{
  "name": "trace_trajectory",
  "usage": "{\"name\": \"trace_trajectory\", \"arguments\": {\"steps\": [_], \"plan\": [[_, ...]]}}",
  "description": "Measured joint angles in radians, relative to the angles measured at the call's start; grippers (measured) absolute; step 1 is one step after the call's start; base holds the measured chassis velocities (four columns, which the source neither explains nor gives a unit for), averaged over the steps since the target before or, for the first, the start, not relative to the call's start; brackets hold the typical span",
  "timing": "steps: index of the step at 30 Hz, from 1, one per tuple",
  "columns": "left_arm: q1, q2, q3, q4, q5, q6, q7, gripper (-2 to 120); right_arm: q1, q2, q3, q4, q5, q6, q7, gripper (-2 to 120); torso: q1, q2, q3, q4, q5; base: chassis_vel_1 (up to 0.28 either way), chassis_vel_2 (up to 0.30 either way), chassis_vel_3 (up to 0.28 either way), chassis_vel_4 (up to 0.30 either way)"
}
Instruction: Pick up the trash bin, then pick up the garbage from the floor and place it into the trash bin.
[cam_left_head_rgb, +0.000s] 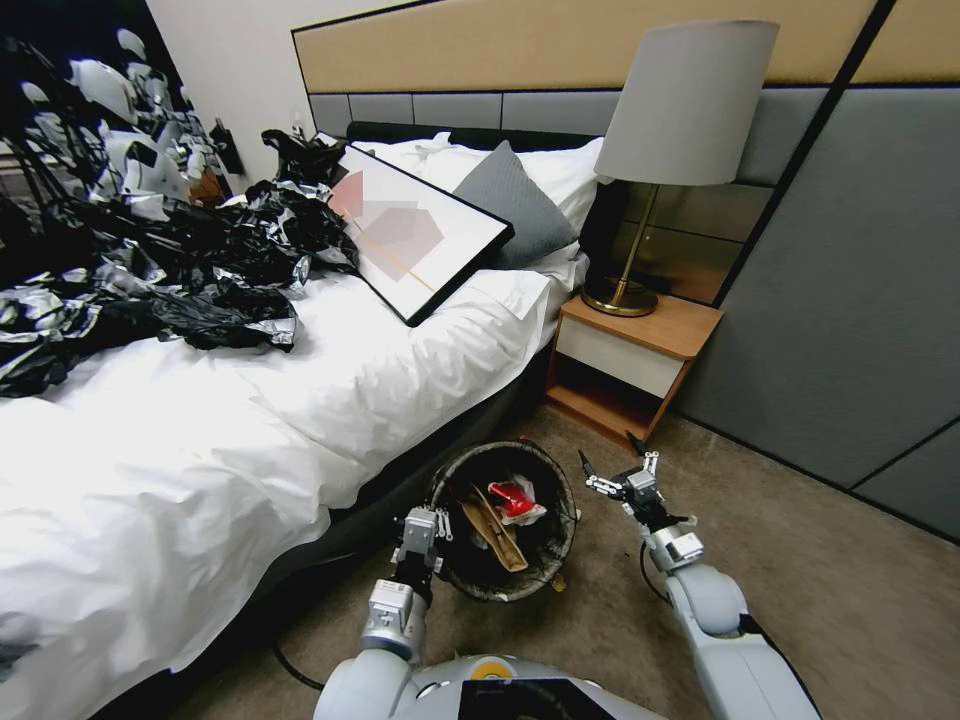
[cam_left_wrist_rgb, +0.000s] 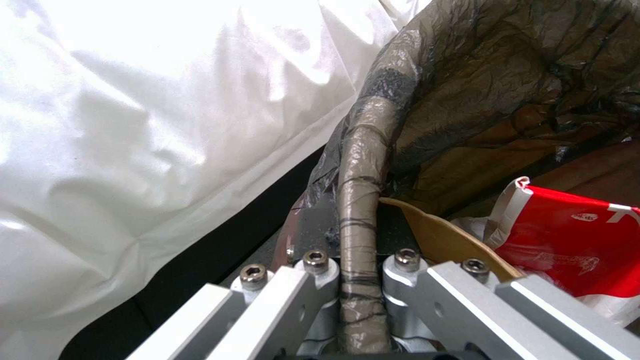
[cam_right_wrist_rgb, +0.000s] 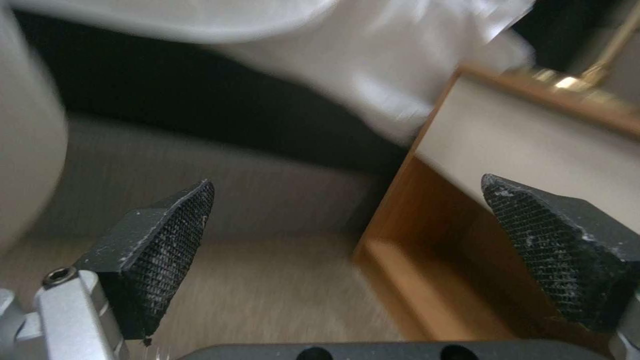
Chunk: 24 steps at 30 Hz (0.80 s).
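The trash bin (cam_left_head_rgb: 505, 520) sits low by the side of the bed (cam_left_head_rgb: 300, 400), just in front of the robot, and the left gripper (cam_left_head_rgb: 420, 535) is clamped tight on its rim, with the bag-wrapped edge squeezed between the 2 metal fingers (cam_left_wrist_rgb: 293, 285). The bin looks like thin round plastic, so it should be light and a bit bendy, and the rim is the best place to hold it. The dark bag (cam_left_wrist_rgb: 507, 80) over it is crinkly and slippery, so the rim could slide in the grip if the bin tips. Inside lie a red and white wrapper (cam_left_head_rgb: 515, 497), soft and crumpled, and a stiff brown paper piece (cam_left_head_rgb: 495, 535). Both look very light and easy to squash. The right gripper (cam_left_head_rgb: 620, 470) hangs above the carpet (cam_left_head_rgb: 850, 600) near the wooden nightstand (cam_left_head_rgb: 630, 360), with its 2 rough black pads (cam_right_wrist_rgb: 167, 235) spread wide and nothing between them. A small yellow scrap (cam_left_head_rgb: 558, 582) lies on the carpet just beside the bin.
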<state>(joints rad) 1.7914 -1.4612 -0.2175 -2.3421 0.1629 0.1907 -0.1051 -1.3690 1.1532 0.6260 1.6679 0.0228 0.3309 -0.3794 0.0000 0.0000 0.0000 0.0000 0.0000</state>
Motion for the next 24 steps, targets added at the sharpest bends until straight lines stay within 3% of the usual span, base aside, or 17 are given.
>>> {"name": "trace_trajectory", "arguments": {"steps": [4, 7, 10, 24], "plan": [[0.001, 0.001, -0.008, -0.007, -0.003, 0.001, 0.003, 0, 0.024, -0.045, -0.01, -0.046, -0.014, -0.019, -0.068, 100, 0.0, 0.0, 0.0, -0.0001, 0.0, 0.0, 0.0, 0.0, 0.0], [0.003, 0.0, -0.019, -0.016, -0.007, 0.004, 0.005, 0, 0.077, -0.1, -0.038, -0.146, -0.052, -0.023, -0.151, 100, 0.0, 0.0, 0.0, 0.0, -0.0001, 0.0, 0.0, 0.0, 0.0], [0.008, -0.001, -0.022, -0.017, -0.007, 0.004, 0.005, 0, 0.106, -0.107, -0.051, -0.194, -0.069, -0.022, -0.174, 100, 0.0, 0.0, 0.0, -0.0001, 0.0, 0.0, 0.0, 0.0, 0.0], [0.008, -0.004, -0.044, -0.017, -0.008, 0.004, 0.006, 0, 0.237, -0.026, -0.092, -0.399, -0.176, 0.034, -0.281, 100, 0.0, 0.0, 0.0, -0.0001, -0.0003, 0.0, 0.0, 0.0, 0.0]]}}
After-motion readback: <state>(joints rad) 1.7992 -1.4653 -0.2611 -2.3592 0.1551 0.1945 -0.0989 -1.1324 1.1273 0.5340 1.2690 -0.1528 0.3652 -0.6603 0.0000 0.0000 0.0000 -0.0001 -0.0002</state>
